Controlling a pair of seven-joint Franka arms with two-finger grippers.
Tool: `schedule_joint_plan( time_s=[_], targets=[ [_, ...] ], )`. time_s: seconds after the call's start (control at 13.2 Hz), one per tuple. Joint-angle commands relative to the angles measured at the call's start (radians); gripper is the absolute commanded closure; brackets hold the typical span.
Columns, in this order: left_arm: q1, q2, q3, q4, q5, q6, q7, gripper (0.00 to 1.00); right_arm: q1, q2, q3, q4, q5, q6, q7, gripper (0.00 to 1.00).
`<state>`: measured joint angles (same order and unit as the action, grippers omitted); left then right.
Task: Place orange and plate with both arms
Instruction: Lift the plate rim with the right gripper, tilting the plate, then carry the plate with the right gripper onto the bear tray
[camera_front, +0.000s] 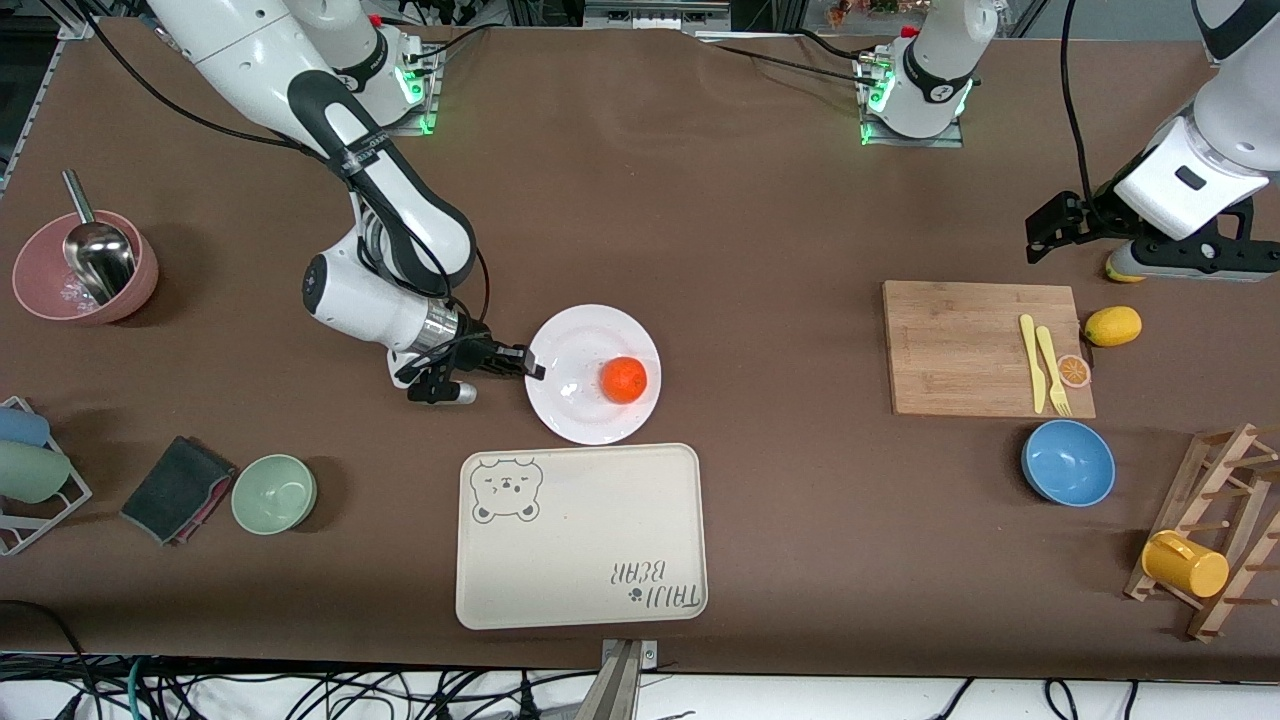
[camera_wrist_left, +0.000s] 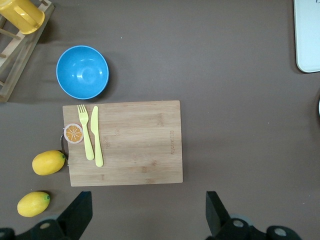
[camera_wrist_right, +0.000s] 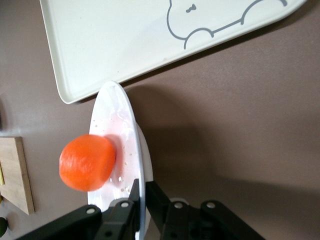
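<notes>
The right tool (camera_front: 532, 366) pinches the plate (camera_front: 575, 345) rim, orange (camera_front: 624, 380) aboard; the left tool (camera_wrist_left: 145, 212) waits, released.

The right arm bends down low from its base, and its right gripper (camera_front: 530, 366) pinches the rim of the plate (camera_front: 575, 410). The left arm waits up high, its left gripper (camera_wrist_left: 147, 212) pointing down with fingers (camera_wrist_left: 216, 211) spread wide.

Brown-covered table (camera_front: 700, 220), tangled cables (camera_front: 300, 690) along its edge
</notes>
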<state>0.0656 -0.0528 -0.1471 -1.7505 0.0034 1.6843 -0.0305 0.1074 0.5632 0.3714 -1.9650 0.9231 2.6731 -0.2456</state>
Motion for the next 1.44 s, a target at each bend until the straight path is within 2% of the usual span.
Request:
schedule_joint_plan(
  time_s=[0.0,0.38,0.76,0.98,1.36],
  targets=[
    [0.010,0.011,-0.003,0.026,-0.019,-0.014,0.023,0.00,-0.003,-0.011,0.003,0.000,0.052,0.002,-0.050,1.00],
    [0.019,0.011,-0.003,0.026,-0.020,-0.014,0.023,0.00,-0.017,-0.009,0.001,0.021,0.201,-0.028,-0.159,1.00],
    [0.023,0.011,-0.003,0.026,-0.020,-0.014,0.024,0.00,-0.103,-0.008,0.000,0.067,0.220,-0.148,-0.291,1.00],
    [0.023,0.011,-0.003,0.026,-0.020,-0.014,0.024,0.00,-0.132,0.047,0.000,0.168,0.215,-0.164,-0.330,1.00],
    [0.023,0.011,-0.003,0.026,-0.022,-0.014,0.024,0.00,-0.147,0.269,-0.002,0.438,0.204,-0.164,-0.346,1.00]
  ],
)
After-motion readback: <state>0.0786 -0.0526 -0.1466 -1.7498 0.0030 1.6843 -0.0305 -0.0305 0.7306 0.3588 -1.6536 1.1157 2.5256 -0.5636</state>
